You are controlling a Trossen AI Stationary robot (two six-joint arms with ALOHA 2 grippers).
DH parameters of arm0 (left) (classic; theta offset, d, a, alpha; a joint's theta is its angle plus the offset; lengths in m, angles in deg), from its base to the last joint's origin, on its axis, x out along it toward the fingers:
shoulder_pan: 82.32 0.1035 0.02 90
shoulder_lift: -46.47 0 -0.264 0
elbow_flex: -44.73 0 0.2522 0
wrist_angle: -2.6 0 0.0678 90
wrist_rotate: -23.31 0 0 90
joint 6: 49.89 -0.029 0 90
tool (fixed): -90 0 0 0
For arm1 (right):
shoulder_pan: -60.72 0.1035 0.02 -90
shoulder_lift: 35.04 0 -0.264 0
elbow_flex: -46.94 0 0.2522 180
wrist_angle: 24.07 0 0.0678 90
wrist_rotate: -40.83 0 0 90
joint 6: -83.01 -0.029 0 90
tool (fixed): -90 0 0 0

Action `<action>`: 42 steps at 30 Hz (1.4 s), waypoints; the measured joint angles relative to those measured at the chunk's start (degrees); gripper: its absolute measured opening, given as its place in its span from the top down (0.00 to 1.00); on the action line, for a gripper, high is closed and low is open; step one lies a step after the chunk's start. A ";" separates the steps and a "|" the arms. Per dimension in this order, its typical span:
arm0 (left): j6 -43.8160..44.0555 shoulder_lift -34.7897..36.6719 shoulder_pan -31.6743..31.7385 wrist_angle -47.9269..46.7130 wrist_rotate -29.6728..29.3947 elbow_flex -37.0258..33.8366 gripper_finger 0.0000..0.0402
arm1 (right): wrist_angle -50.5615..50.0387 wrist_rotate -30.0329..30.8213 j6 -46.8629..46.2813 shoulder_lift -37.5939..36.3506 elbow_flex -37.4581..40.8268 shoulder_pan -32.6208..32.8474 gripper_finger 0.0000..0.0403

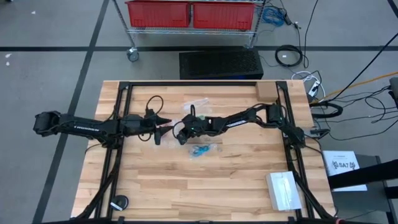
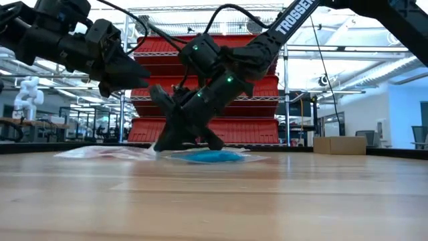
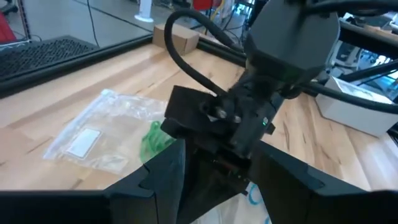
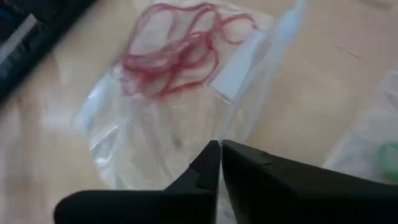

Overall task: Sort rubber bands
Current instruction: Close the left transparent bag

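Right claw (image 4: 219,152) pinched together on red bands' bag (image 4: 161,134), to lift it. Left claw (image 3: 214,180) partly open, waiting beside.

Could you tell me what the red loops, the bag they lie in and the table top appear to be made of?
Red rubber bands: thin, matte loops that flop and tangle, so probably rubber. Clear bag: see-through, glossy, wrinkled film, likely soft plastic. Table: pale planks with visible grain and seams, apparently wood with a smooth finish.
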 joint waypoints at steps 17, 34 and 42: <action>-12.33 4.40 0.06 -0.68 4.37 0.11 0.53 | -24.94 5.04 31.13 -20.46 -0.07 6.39 1.00; -5.89 1.63 -0.05 -0.71 17.91 5.23 0.53 | -29.26 5.96 40.62 -25.68 -0.07 10.19 1.00; -5.96 -3.86 -0.07 -1.37 19.16 6.89 0.59 | -29.41 5.74 41.06 -25.68 -0.07 10.23 1.00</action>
